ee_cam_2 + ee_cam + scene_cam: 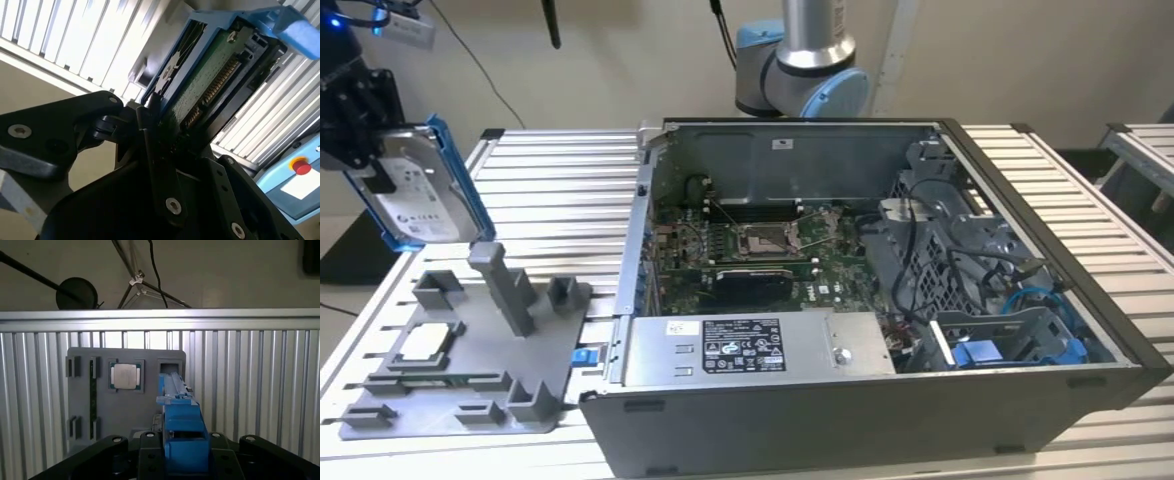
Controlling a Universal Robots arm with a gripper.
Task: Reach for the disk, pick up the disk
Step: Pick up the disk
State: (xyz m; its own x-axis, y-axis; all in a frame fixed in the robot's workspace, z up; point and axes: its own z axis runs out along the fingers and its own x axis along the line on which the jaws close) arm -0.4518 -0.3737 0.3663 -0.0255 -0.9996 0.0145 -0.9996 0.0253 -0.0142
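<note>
Robotics lab or workshop: slatted aluminium bench [560, 190], opened desktop computer case [854, 420] with bare motherboard [761, 250] well aside from claw [376, 162], grey parts fixture [470, 345] beneath claw, robot arm base [801, 75] beyond case, red stop button [300, 165].

An open computer case [854, 420] lies on a slatted metal table [560, 190], motherboard [761, 250] exposed. Just beside it, a grey fixture tray [474, 350] holds a small square chip [427, 343].
</note>
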